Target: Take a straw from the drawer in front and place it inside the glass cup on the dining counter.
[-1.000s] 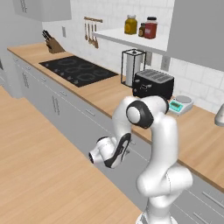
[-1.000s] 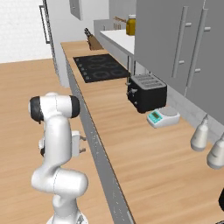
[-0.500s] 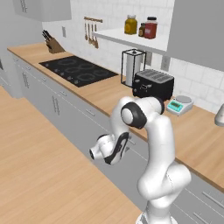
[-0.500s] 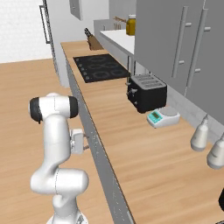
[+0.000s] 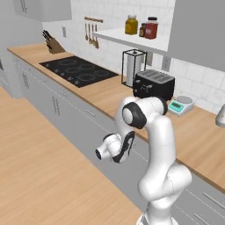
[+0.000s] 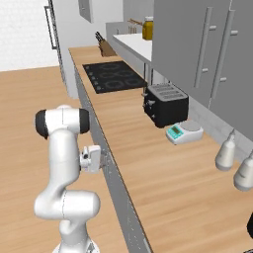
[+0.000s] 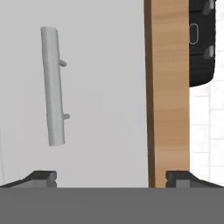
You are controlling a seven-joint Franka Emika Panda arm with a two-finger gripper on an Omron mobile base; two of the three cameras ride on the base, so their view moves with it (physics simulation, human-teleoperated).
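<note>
Zero steps done | drawer closed, bar handle upper left, ungrasped | gripper spread | straw retrieval, cup placement outstanding

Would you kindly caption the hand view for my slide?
Open claw facing the closed light grey drawer front, its slim metal bar handle off to one side.

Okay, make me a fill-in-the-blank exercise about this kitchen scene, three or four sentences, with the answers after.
1. The hand faces the drawer front, and its fingertips stand ____ with nothing between them.
2. The drawer is ____, its front flush under the wood edge.
3. On the wall counter, the small scale sits beside the black ____.
4. The black cooktop lies between the toaster and the ____ block.

Answers: apart; closed; toaster; knife
</note>
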